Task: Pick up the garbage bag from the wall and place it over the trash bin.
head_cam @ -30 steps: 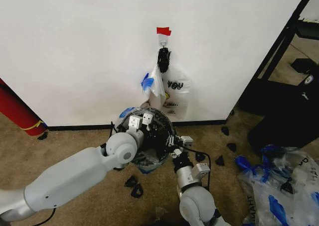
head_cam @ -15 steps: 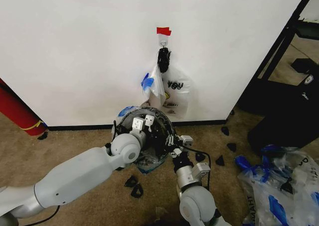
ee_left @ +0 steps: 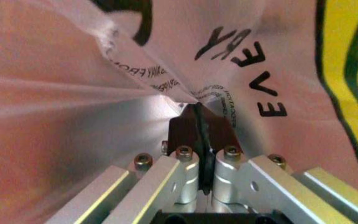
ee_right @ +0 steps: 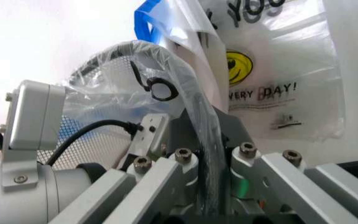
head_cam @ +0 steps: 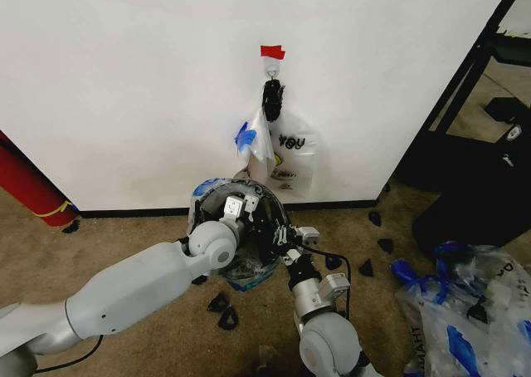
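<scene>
Now, notes by label.

Left fingers: pressed together on a fold of thin printed film, seen in the left wrist view; the left gripper (ee_left: 202, 154) pinches the bag (head_cam: 217, 188) down inside the bin.

Right fingers: pressed together on a strip of clear film, seen in the right wrist view; the right gripper (ee_right: 211, 172) holds the bag at the bin's near-right rim, just beside the left wrist.

Bag: off the hook, draped over the bin mouth; blue patches show at the far-left rim and below the near edge.

Bin: on the carpet against the baseboard, directly under the hook (head_cam: 271, 75).

Change: over the last second the left arm has moved mainly down, carrying its fold of film lower inside the bin; the right arm has barely shifted.

Meaning: judged late in the task, the bag being spread round the rim. Film looks slack, so it may slip off once released.

Others: white "YOU" bag (head_cam: 294, 157) and a blue-patched one beside it hang from the hook, untouched; bag heap (head_cam: 465, 310) well apart at right.
</scene>
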You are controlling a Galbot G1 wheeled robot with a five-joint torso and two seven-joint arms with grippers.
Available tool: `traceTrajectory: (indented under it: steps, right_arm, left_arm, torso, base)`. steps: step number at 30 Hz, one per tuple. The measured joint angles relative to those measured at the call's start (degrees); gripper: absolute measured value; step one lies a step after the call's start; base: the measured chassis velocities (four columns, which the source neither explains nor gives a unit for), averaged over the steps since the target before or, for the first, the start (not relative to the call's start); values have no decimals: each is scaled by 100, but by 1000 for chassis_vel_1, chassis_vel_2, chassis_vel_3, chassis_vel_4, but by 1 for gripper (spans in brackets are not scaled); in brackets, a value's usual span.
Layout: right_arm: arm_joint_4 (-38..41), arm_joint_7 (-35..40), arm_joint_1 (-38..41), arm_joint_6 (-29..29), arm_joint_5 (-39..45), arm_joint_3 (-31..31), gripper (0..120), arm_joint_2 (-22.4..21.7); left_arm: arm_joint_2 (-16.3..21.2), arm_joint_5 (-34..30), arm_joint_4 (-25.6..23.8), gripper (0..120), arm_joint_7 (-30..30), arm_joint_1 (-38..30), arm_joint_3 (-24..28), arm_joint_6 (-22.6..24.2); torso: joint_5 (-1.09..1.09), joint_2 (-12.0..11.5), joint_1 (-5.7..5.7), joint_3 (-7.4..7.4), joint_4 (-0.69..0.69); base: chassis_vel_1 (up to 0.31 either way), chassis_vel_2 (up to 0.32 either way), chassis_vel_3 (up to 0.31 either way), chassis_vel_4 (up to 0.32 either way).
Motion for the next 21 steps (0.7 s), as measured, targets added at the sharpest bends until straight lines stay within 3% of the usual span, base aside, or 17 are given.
traceTrajectory:
  steps: [8, 15, 21]
  right_arm:
    - [-53, 14, 35, 1, 34, 38, 1, 9]
    - [-248, 24, 136, 87, -73, 138, 1, -15]
    - [-290, -23, 142, 172, -263, 157, 1, -19]
  left_arm:
    - [232, 260, -419, 0, 15, 33, 41, 123]
    - [445, -62, -1027, 0, -29, 74, -66, 256]
    - [577, -522, -1395, 0, -41, -68, -70, 679]
  torso:
    - [0, 0, 0, 0, 0]
    - [0, 0, 0, 0, 1]
    - [1, 0, 0, 0, 0]
  base:
    - [0, 0, 0, 0]
    - [0, 0, 0, 0]
    - [0, 0, 0, 0]
